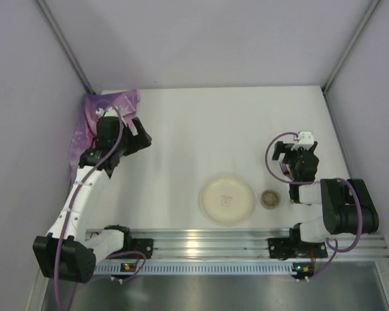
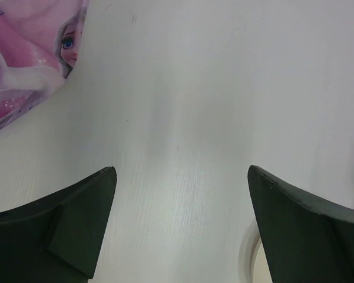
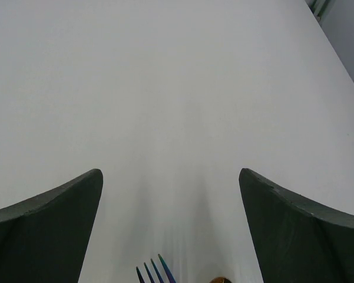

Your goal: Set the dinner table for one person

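Observation:
The dinner table (image 1: 213, 129) is a wide white top. A round cream plate (image 1: 226, 199) lies near its front edge, with a small brown cup (image 1: 270, 199) just to its right. The plate's rim (image 2: 249, 254) shows at the bottom right of the left wrist view. My left gripper (image 1: 144, 137) (image 2: 181, 171) hovers open over bare table beside the purple Elsa placemat (image 1: 94, 123) (image 2: 23, 59). My right gripper (image 1: 296, 150) (image 3: 169, 172) is open too, holding nothing. Blue fork tines (image 3: 155, 272) and a gold tip (image 3: 219, 280) peek in below it.
The placemat lies crumpled in the far left corner against the side wall. Grey walls enclose the table on three sides. A slotted aluminium rail (image 1: 207, 243) carrying both arm bases runs along the near edge.

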